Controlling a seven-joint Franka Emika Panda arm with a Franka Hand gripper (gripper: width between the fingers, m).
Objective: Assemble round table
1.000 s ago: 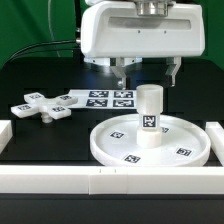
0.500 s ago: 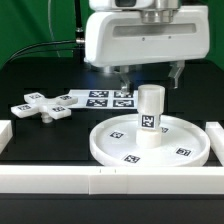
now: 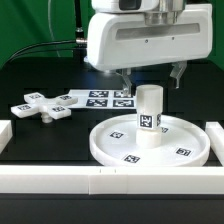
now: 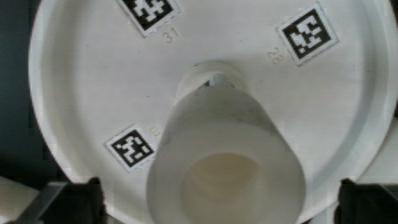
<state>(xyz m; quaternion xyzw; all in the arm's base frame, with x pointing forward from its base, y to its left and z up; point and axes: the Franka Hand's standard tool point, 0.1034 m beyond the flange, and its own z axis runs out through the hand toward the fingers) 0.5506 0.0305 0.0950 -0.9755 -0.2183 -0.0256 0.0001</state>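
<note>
The white rimmed disc (image 3: 120, 146) lies flat on the black table in the front of the exterior view. The short cylindrical leg (image 3: 150, 118) stands upright on its central hub. My gripper (image 3: 152, 76) hangs just above the leg, open and empty, one finger on each side. In the wrist view the leg's top (image 4: 222, 180) sits between the dark fingertips (image 4: 80, 200), with the disc (image 4: 89, 70) beneath and the gripper (image 4: 214, 205) centred over it. The cross-shaped foot (image 3: 40, 106) lies on the table at the exterior view's left.
The marker board (image 3: 100, 98) lies flat behind the disc. Long white border rails run along the front edge (image 3: 60, 180) and the exterior view's right side (image 3: 214, 140). A green backdrop stands behind.
My gripper has shifted a little toward the exterior view's right and slightly lower, closer over the leg. The leg has turned on the hub; the disc and foot have not moved.
</note>
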